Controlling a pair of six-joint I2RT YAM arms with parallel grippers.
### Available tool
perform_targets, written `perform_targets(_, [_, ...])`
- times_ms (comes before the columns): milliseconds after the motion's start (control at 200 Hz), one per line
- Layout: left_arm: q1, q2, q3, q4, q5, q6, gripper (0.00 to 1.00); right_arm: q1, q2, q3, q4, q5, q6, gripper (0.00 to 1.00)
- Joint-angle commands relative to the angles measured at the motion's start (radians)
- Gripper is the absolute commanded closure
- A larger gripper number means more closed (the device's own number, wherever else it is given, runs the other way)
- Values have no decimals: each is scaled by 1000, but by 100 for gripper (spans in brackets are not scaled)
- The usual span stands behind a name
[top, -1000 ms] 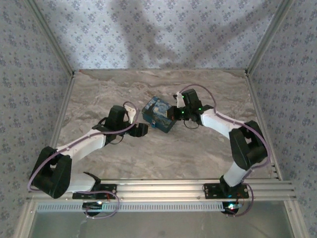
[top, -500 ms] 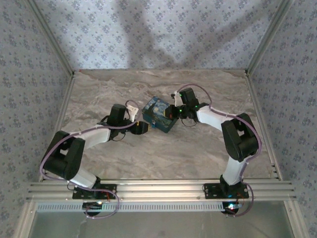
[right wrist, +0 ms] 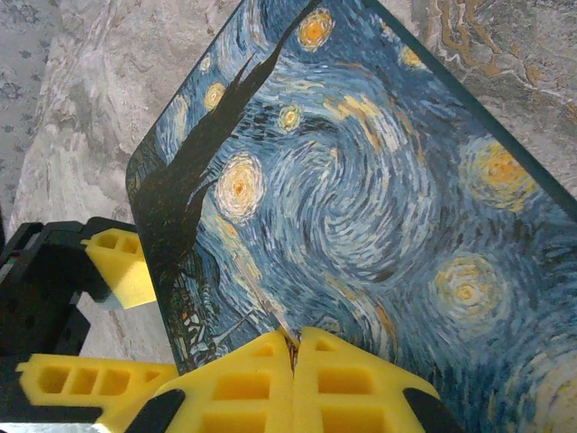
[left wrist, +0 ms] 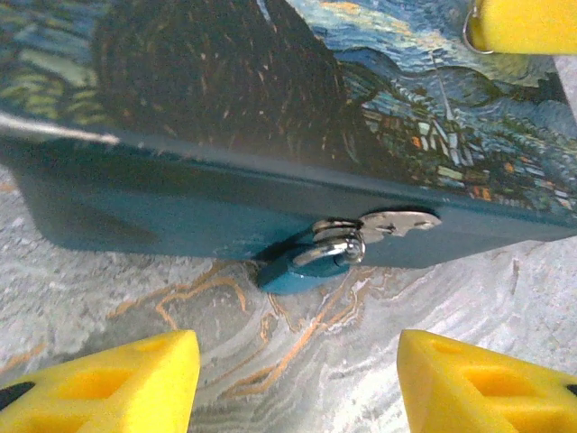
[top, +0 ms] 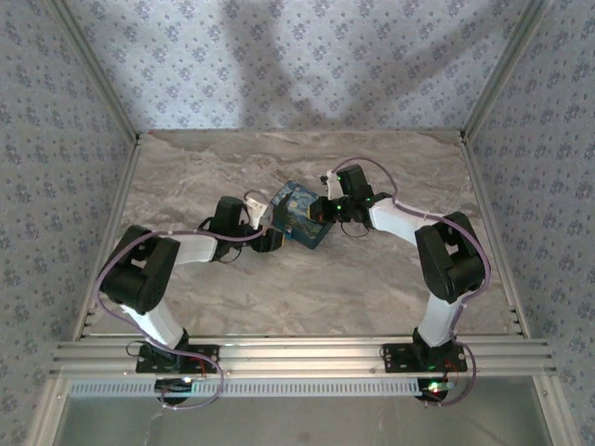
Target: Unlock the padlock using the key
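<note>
Left gripper (left wrist: 293, 361): your two yellow fingers (left wrist: 117, 379) stood well apart with nothing between them, low over the table (left wrist: 135, 298).
Padlock (left wrist: 297, 266): it hung straight ahead of your left fingers, just beyond the gap between them and a little toward the left one, its blue body against the front wall of the painted box (left wrist: 225, 117).
Shackle (left wrist: 332, 244): it ran through the metal hasp (left wrist: 397, 221) and looked closed, so I judge the lock was not yet undone.
Right gripper (right wrist: 293, 356): your fingers were pressed together, tips over the printed lid of the box, well in from its edges.
Key: I could not tell whether you had it. A thin metal loop (left wrist: 469, 32) showed at the edge of your right finger in the left wrist view, which may be its ring; no blade was visible.
Keyhole: hidden from both wrist cameras.
Overall layout: from above, the box (top: 299, 212) sat between your left gripper (top: 267, 240) and your right gripper (top: 323, 212), each close against it.
Done: by my reading, only the approach, with the lock in front of your open fingers.
Left: taking hold of the padlock, bringing the key to it, inserting, turning, and freeing the shackle.
</note>
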Motion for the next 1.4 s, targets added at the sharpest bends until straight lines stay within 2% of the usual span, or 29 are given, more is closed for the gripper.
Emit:
perform_targets(0, [-18, 39, 42, 61, 29, 26, 42, 2, 39, -19, -89, 48, -26, 100])
perform_targets(525, [-71, 146, 89, 124, 19, -4, 44, 5, 37, -12, -94, 52, -29, 100])
perform_targets(1394, [-133, 150, 95, 126, -114, -44, 63, 19, 45, -1, -94, 56, -22, 100])
